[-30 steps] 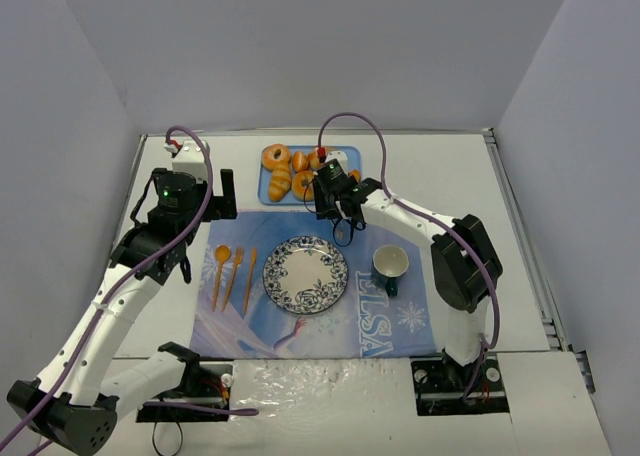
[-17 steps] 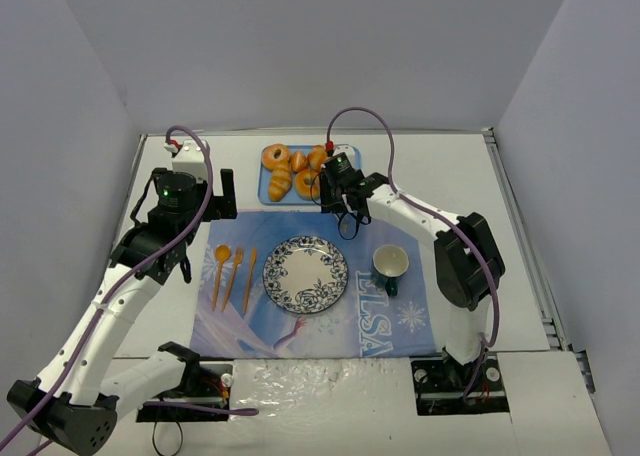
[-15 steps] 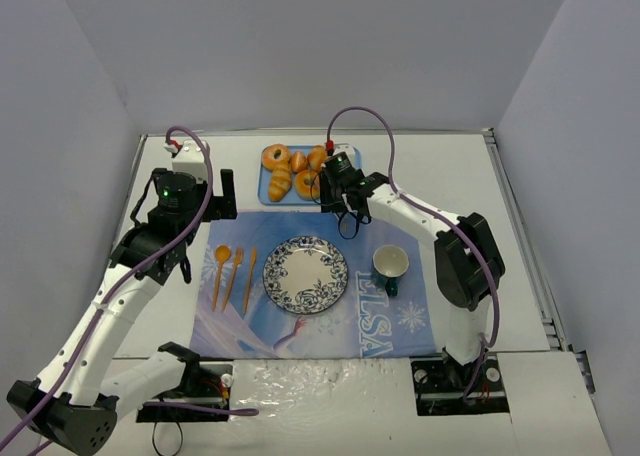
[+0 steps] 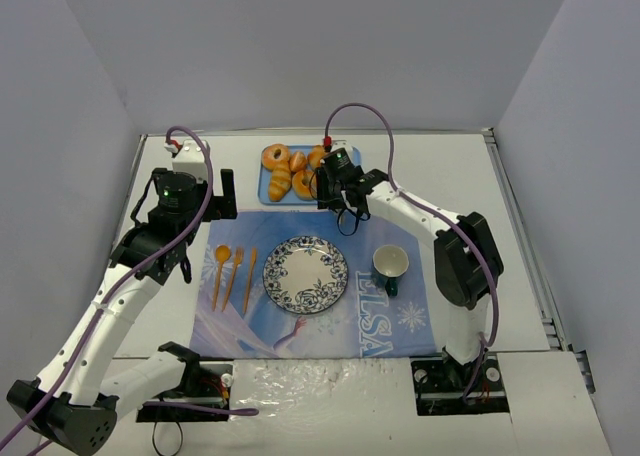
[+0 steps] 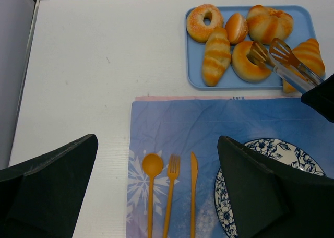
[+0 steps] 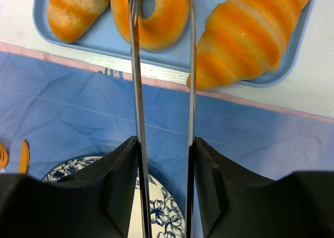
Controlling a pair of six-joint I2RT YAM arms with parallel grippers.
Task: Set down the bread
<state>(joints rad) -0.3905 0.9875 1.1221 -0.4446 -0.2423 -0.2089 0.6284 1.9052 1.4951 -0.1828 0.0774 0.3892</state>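
A blue tray (image 4: 265,191) at the back holds several breads. My right gripper (image 4: 338,189) is shut on metal tongs (image 6: 137,92) and points them at the tray. The tong arms stand apart, one over a ring-shaped bread (image 6: 159,16) and one between it and a striped croissant (image 6: 250,34). In the left wrist view the tongs (image 5: 286,67) reach over the ring bread (image 5: 245,66). A flowered plate (image 4: 306,274) lies on the blue placemat (image 4: 390,321). My left gripper (image 5: 156,191) is open and empty, above the mat's left part.
An orange spoon (image 5: 152,165), fork and knife lie on the mat left of the plate. A dark green cup (image 4: 390,266) stands right of the plate. A sugared ring donut (image 5: 205,23) and a striped roll (image 5: 215,63) sit at the tray's left.
My right gripper has moved back and slightly right from above the mat's far edge to the tray's front, carrying the tongs. The left arm has not moved.
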